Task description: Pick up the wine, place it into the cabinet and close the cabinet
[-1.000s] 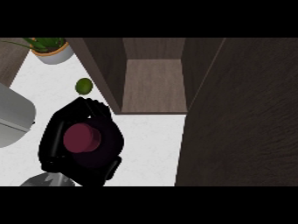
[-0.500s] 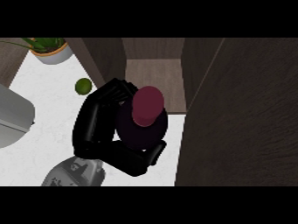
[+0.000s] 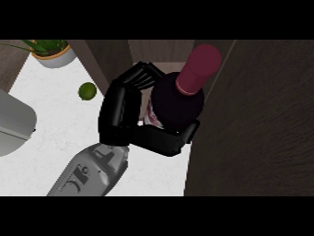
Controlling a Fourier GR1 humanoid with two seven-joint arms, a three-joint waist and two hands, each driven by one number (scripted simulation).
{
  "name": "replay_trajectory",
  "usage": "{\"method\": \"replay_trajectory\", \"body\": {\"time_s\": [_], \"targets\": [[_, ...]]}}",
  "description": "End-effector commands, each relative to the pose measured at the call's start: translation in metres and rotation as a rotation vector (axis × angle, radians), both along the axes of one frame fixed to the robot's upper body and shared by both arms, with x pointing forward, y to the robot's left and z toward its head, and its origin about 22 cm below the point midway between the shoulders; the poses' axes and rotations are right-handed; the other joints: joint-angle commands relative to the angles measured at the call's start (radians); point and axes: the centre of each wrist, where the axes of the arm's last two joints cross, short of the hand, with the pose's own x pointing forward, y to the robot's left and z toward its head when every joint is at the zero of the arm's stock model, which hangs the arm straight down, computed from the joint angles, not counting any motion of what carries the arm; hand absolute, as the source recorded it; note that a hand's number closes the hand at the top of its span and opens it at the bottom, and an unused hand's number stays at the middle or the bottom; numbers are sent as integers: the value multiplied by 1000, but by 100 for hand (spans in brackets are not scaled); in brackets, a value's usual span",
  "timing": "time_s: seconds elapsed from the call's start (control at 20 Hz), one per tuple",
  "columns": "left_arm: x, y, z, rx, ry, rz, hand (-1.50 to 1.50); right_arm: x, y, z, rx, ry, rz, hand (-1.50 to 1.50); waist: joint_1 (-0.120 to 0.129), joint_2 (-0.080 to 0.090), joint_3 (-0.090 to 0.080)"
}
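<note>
Robot hand [image 3: 122, 120]: left, fingers and thumb curled round wine bottle [image 3: 179, 101].
Wine bottle: tilted, cap at cabinet [image 3: 268, 120] opening.
Tabletop [image 3: 43, 110]: lime [image 3: 86, 91], potted plant [image 3: 50, 51].

No readable text; markings on grey forearm [image 3: 91, 173] illegible.

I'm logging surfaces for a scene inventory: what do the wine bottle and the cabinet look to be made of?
Wine bottle: probably dark glass, near-black and smooth, with a matte maroon capsule over its neck. Cabinet: seemingly wood or wood-look laminate, dark brown with visible grain and no shine.
</note>
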Motion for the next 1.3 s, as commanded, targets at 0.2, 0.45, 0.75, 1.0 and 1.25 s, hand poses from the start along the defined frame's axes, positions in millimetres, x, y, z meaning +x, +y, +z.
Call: {"method": "replay_trajectory", "body": {"time_s": [0.2,0.45,0.75,1.0,1.25], "targets": [[12,-28,-13,52,-25,59,150,-15,-1,13,45,-36,37,-150,-2,2,0],[20,-25,-8,-2,11,67,150,-16,-14,15,10,-50,35,-150,-2,1,0],[29,-4,-52,-56,44,94,150,-23,-16,15,19,-59,26,-150,-4,2,0],[35,-16,-64,-1,31,113,150,-12,-5,21,27,-48,35,-150,-1,2,-1],[21,-14,-93,90,11,135,150,-11,5,11,31,-45,10,-150,5,0,0]]}}
